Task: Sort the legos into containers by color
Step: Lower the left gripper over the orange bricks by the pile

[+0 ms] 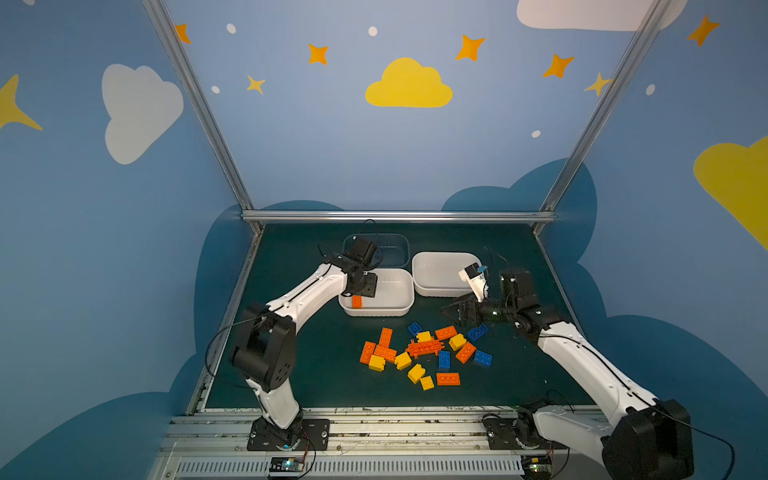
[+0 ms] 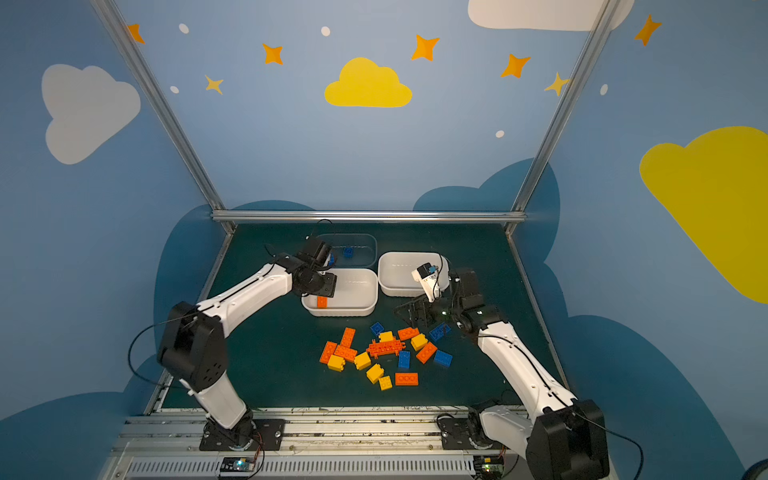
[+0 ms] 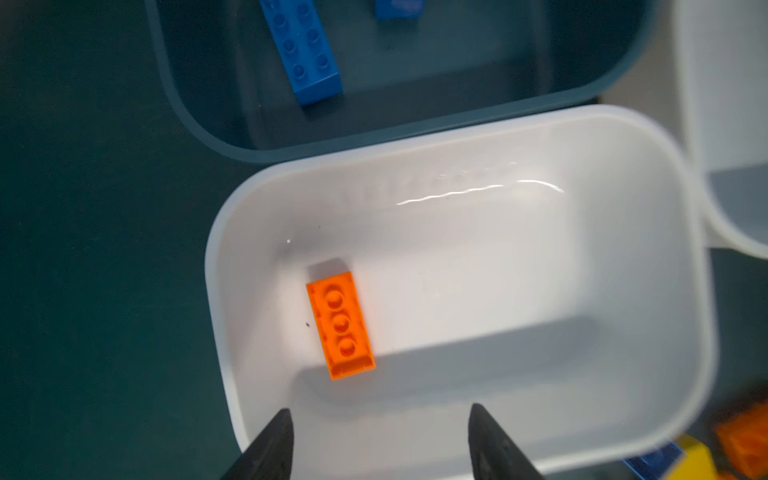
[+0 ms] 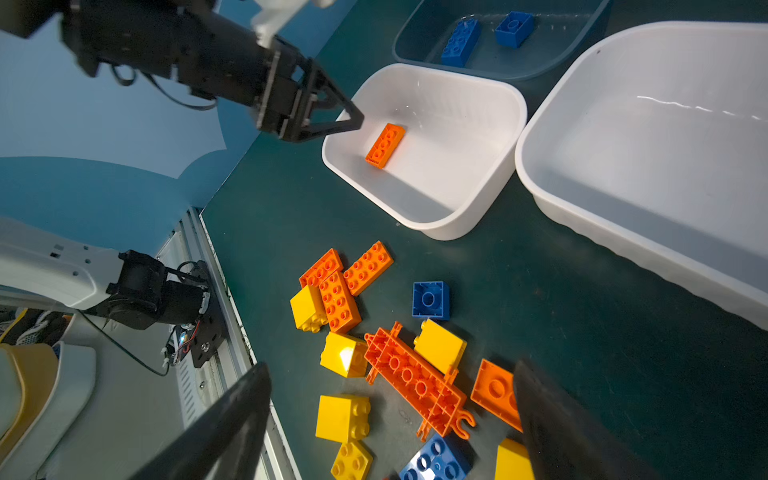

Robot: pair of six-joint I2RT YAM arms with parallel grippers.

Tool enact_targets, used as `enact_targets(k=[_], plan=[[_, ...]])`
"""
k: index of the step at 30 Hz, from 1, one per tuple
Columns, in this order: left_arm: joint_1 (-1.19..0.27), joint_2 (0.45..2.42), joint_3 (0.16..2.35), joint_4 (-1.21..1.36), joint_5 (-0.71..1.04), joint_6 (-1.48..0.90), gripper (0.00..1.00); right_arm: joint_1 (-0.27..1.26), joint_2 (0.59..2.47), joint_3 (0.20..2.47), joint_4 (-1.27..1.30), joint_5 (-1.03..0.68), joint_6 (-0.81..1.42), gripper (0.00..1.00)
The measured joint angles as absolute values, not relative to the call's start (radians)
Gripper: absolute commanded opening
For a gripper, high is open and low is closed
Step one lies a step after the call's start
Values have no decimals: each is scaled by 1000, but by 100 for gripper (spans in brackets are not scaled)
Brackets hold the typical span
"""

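One orange brick [image 3: 340, 324] lies flat in the near white tub [image 3: 519, 270], seen in both top views [image 1: 356, 302]. Just above that tub's left end hangs my left gripper [image 3: 380, 409], open, with nothing between its fingers. Behind it the transparent bluish tub [image 1: 395, 249] holds two blue bricks [image 4: 461, 41]. A second white tub [image 1: 436, 270] stands to the right. Loose orange, yellow and blue legos [image 1: 424, 353] lie in a pile on the mat, round a flat orange lattice piece [image 4: 419, 384]. My right gripper [image 4: 390, 365] is wide open above the pile's right side.
The three tubs stand close together at the back middle of the dark green mat [image 1: 291, 365]. Aluminium rails [image 1: 374, 424] run along the front edge, and frame posts rise at the back corners. My left arm [image 1: 303, 295] reaches in from the left.
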State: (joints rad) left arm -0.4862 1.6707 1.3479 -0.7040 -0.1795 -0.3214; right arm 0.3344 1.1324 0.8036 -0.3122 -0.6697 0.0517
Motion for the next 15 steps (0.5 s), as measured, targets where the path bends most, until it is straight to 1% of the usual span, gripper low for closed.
enact_targets(k=[5,8,11,15], plan=[[-553,1465,1172,-764,-110,-395,66,334,1129,804,-311,-673,52,90],[-587,1391,1056,-797,-73,-442,66,334,1124,804,-311,-675,52,90],[-603,1355,953,-807,-43,-479,65,334,1116,803,-311,-678,52,90],[-607,1372,886,-792,-22,-502,64,334,1111,802,-311,-682,52,90]])
